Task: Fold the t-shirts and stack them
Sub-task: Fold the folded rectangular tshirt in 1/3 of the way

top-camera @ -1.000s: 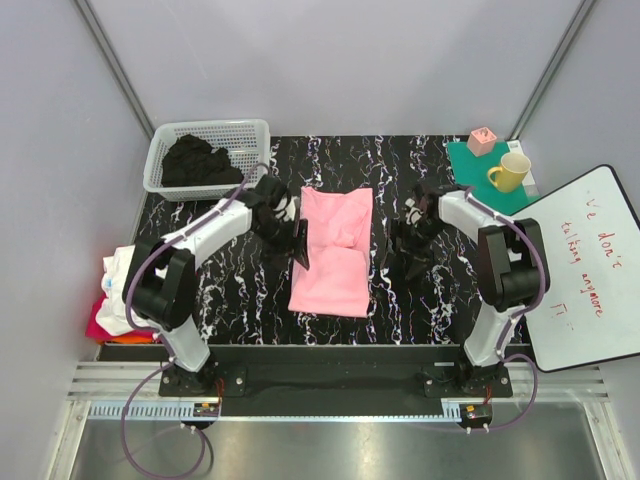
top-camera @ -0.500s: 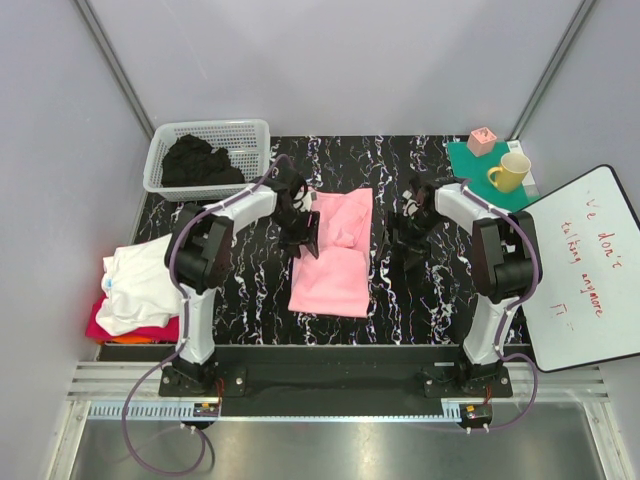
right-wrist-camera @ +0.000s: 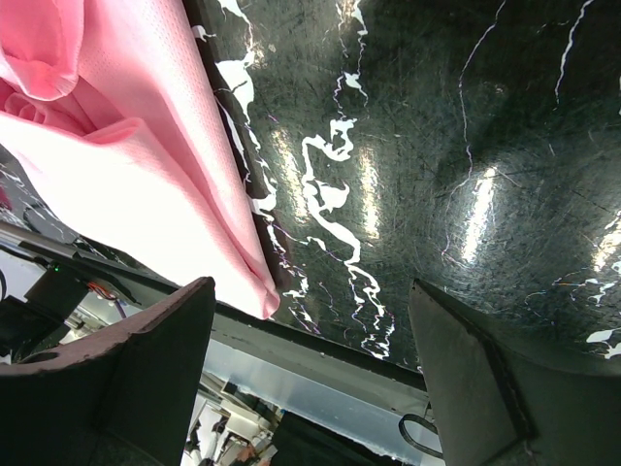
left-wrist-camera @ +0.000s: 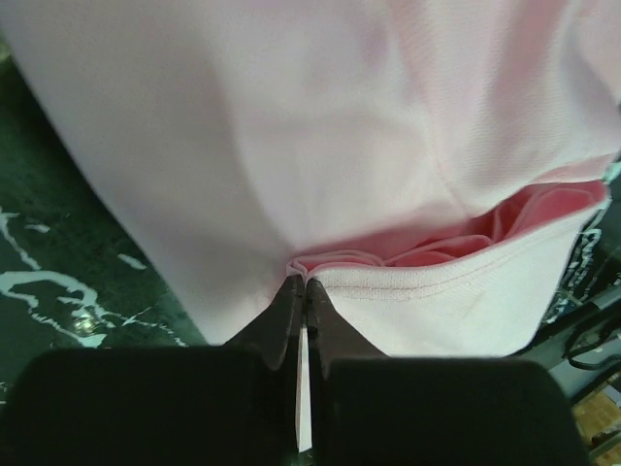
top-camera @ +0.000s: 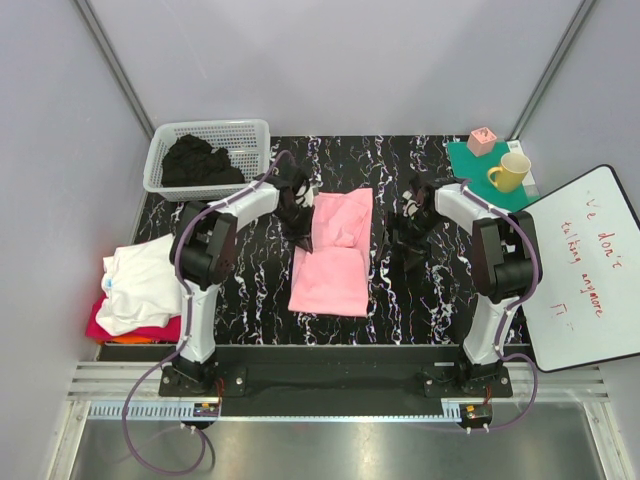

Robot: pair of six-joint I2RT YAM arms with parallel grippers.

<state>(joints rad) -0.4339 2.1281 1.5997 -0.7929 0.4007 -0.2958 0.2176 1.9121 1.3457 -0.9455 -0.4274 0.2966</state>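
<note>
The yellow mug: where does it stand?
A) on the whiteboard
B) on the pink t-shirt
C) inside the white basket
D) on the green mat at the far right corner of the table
D: the yellow mug stands on the green mat, near a small pink block.

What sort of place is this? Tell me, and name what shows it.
Probably a robotics lab test cell: left arm and right arm bolted at a marbled table, beside a handwritten whiteboard.
</note>
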